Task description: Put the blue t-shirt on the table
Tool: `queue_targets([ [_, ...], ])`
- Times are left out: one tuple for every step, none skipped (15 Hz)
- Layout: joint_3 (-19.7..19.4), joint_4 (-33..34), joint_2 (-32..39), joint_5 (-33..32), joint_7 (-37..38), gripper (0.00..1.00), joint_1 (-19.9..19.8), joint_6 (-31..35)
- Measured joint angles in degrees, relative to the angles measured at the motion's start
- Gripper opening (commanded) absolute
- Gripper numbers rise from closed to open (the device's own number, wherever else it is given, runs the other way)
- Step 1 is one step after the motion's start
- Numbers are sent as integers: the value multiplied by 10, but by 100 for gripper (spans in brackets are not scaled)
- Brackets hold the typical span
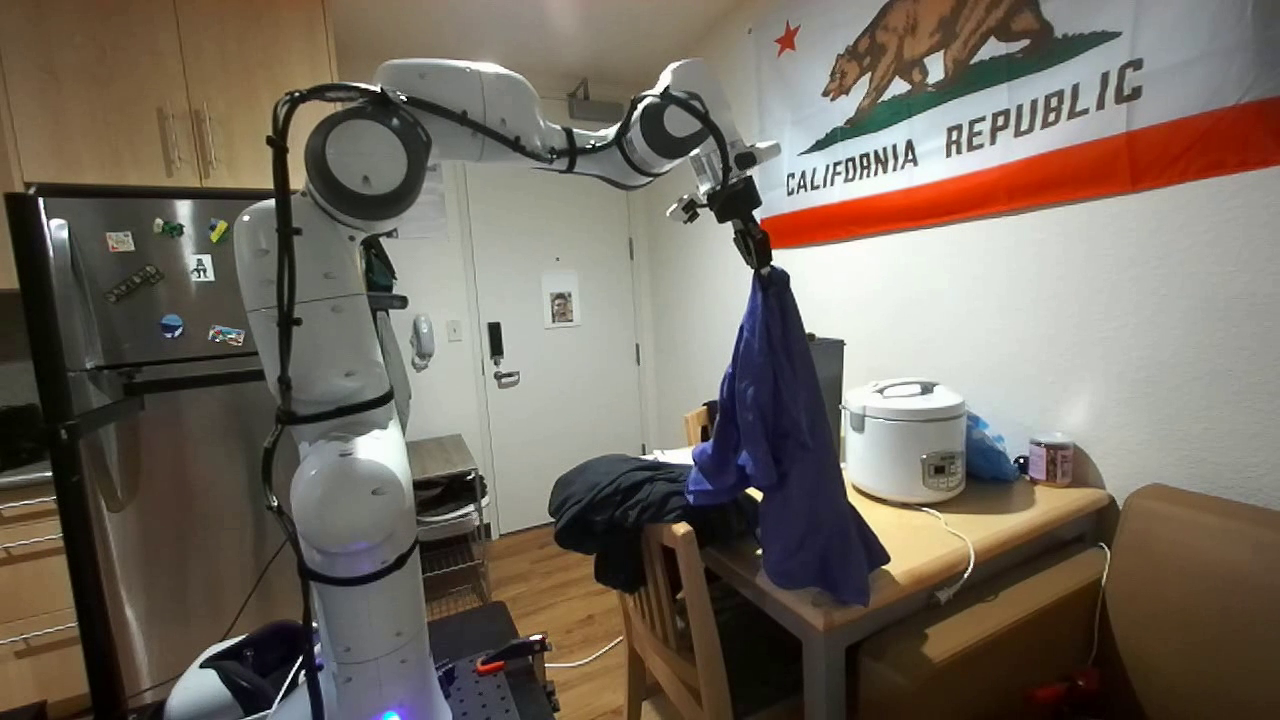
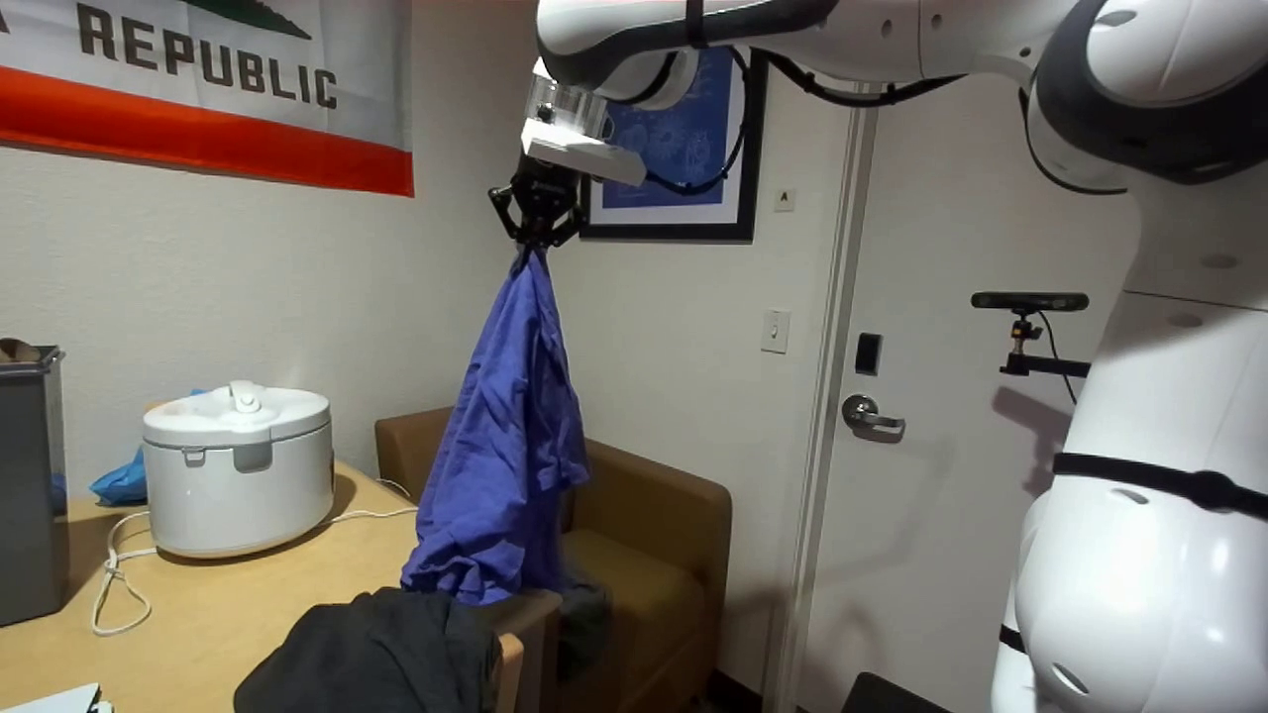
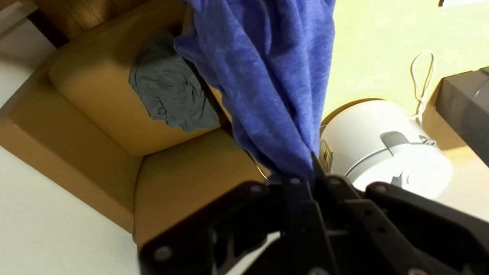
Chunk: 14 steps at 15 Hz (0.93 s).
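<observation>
The blue t-shirt (image 1: pixel 775 430) hangs in long folds from my gripper (image 1: pixel 762 265). It also hangs from the gripper (image 2: pixel 535 244) in an exterior view, where the shirt (image 2: pixel 500 426) shows as a narrow cone. In the wrist view the fingers (image 3: pixel 312 170) are closed on a bunched end of the shirt (image 3: pixel 275 76). The wooden table (image 1: pixel 1010 520) is below; the shirt's lower end hangs in front of the table's near end and corner in an exterior view. Whether the hem touches the table (image 2: pixel 218 604) I cannot tell.
A white rice cooker (image 1: pixel 905 450) with a cord stands on the table, near a grey bin (image 2: pixel 28 495). A dark garment (image 1: pixel 640 500) drapes a wooden chair (image 1: pixel 690 600). A brown armchair (image 3: pixel 99 103) holds a grey cloth (image 3: pixel 172 84). A jar (image 1: pixel 1051 462) stands by the wall.
</observation>
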Motion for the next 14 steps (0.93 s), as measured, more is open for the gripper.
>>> queue_targets([
  [-2,1,1,0,0,1,0,0],
  [-4,4,3,0,0,1,0,1],
  [-6,8,6,0,0,1,-1,1],
  [-8,16,10,0,0,1,-2,1],
  [-10,25,15,0,0,1,-3,1],
  [-11,35,20,0,0,1,-4,1],
  [-11,44,24,0,0,1,-5,1],
  [-11,51,28,-1,0,6,-4,1],
  [-11,53,29,-2,0,6,-3,1],
  [-11,55,29,-3,0,6,-2,2],
  [-10,55,29,-4,0,6,-1,2],
  [-10,55,29,-7,0,6,0,2],
  [-10,55,29,-8,0,6,0,2],
  [-10,55,29,-8,0,1,0,2],
])
